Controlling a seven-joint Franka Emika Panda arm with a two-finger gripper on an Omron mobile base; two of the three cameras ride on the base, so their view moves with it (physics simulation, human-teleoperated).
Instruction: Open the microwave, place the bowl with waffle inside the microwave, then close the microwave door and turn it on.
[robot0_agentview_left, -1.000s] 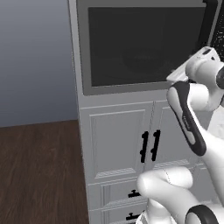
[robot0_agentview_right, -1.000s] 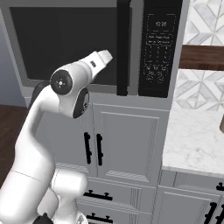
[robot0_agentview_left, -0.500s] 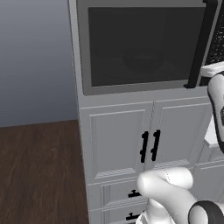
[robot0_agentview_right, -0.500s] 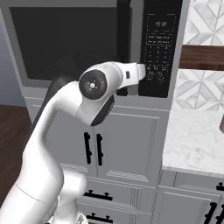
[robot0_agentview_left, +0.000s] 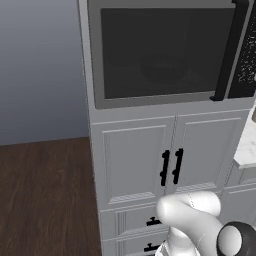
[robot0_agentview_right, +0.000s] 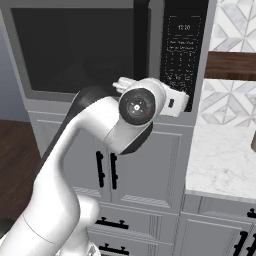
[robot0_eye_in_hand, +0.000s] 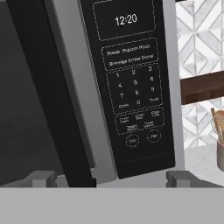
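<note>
The microwave (robot0_agentview_left: 165, 55) is a grey box built into grey panelled cabinetry, at 12 o'clock in both base views. Its door (robot0_agentview_right: 75, 50) is shut: a wide grey frame around smooth dark glass, with a long black bar handle (robot0_agentview_left: 227, 50) standing vertically at the door's 3 o'clock edge. Just beside the handle, at 3 o'clock, lies the control panel (robot0_eye_in_hand: 131, 83), a flat glossy black strip with pale lettering; its display reads 12:20 above rows of rectangular keys, a number pad and two round buttons at 6 o'clock.

The gripper (robot0_eye_in_hand: 111, 177) faces the panel's lower edge; its two blunt grey tips stand wide apart, one at 7 o'clock and one at 5 o'clock in the hand view, with nothing between them. In the right base view the white arm (robot0_agentview_right: 90, 150), smooth and rounded with a dark joint, arches up in front of the cabinet doors (robot0_agentview_left: 170, 160), which carry short black handles.

At 3 o'clock a white marble-veined counter (robot0_agentview_right: 220, 160) meets a wall of pale geometric tiles (robot0_agentview_right: 235, 30) and a brown wooden shelf (robot0_agentview_right: 232, 65).
</note>
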